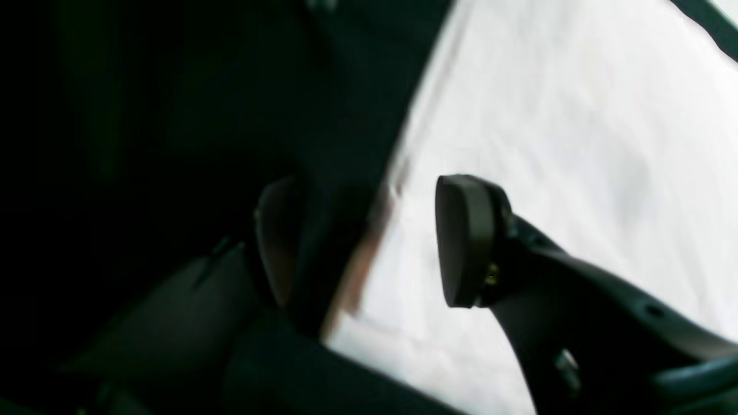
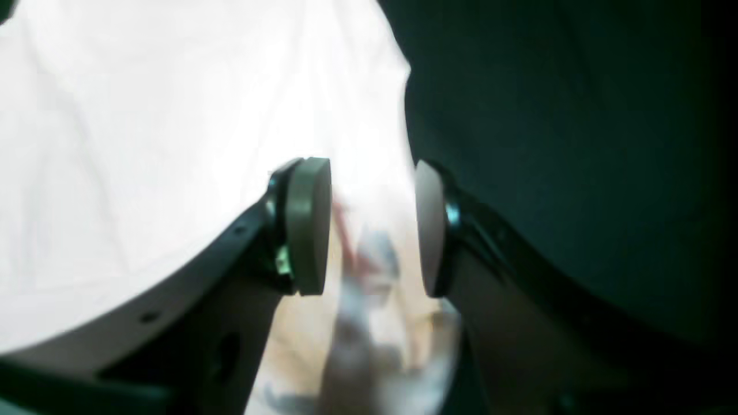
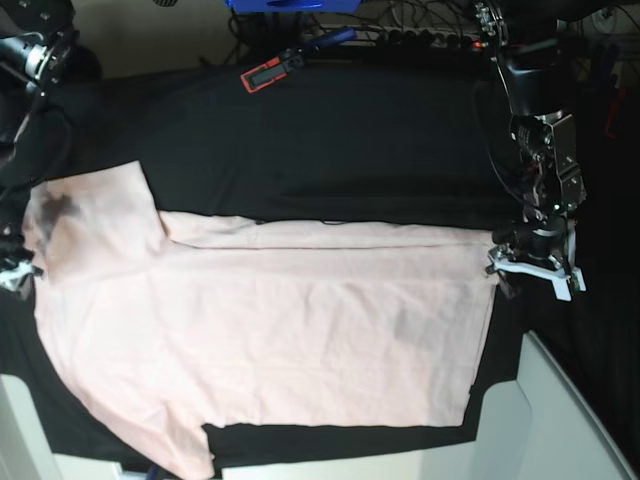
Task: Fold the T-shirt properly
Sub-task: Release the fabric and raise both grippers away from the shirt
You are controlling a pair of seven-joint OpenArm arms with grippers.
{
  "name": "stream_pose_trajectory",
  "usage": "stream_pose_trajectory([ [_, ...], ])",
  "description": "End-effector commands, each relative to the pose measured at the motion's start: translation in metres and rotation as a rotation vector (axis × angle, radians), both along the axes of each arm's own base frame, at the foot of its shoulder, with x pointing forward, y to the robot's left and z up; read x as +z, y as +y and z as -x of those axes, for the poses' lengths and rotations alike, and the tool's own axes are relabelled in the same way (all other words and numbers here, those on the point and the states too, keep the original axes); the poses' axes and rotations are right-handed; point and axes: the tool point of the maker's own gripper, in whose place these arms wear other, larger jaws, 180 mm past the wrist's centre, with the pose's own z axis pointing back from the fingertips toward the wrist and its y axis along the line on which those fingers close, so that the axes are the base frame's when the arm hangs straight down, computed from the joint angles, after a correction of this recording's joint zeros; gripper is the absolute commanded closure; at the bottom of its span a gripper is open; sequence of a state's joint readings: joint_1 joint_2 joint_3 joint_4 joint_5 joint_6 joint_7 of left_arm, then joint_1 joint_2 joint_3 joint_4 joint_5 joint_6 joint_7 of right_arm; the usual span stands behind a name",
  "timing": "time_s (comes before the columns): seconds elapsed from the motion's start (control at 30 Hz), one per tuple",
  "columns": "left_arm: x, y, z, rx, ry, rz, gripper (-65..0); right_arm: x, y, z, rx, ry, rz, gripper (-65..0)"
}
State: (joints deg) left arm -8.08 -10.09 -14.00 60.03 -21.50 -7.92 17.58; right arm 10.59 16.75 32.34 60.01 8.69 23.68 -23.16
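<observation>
Lying flat across the black cloth-covered bench [image 3: 330,130], the large pale pink short-sleeved cotton T-shirt [image 3: 280,330] spreads from one side to the other, dark lettering showing faintly through the fabric. The left gripper [image 3: 535,262] sits at the shirt's hem edge, its fingers [image 1: 464,242] parted with nothing between them, straddling the border of cloth and bench. The right gripper [image 2: 372,227] hovers over the opposite end of the shirt, fingers [image 2: 308,225] apart and empty above a blurred printed patch.

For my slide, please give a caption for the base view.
Pink T-shirt spread flat on black table cover, one gripper at its edge.
</observation>
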Motion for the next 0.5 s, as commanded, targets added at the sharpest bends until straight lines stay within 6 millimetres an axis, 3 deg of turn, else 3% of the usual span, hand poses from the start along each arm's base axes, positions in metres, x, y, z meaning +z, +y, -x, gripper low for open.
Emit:
stream_pose_trajectory([
  [0.0, 0.026, 0.005, -0.013, -0.011, -0.077, -0.030, -36.6, 0.029, -0.013, -0.007, 0.000, -0.076, 0.053, -23.6],
  [0.1, 0.036, 0.005, 0.000, -0.028, -0.096, -0.068, -36.6, 0.028, -0.011, 0.020, -0.001, -0.039, 0.088, -23.6],
  [0.27, 0.019, 0.005, 0.052, -0.059, -0.022, -0.116, -36.6, -0.002, -0.018, 0.084, -0.143, 0.050, 0.008, -23.6],
  [0.47, -0.012, 0.015, 0.110, -0.079, 0.112, -0.148, -36.6, -0.016, -0.002, 0.096, -0.093, 0.072, -0.031, -23.6],
])
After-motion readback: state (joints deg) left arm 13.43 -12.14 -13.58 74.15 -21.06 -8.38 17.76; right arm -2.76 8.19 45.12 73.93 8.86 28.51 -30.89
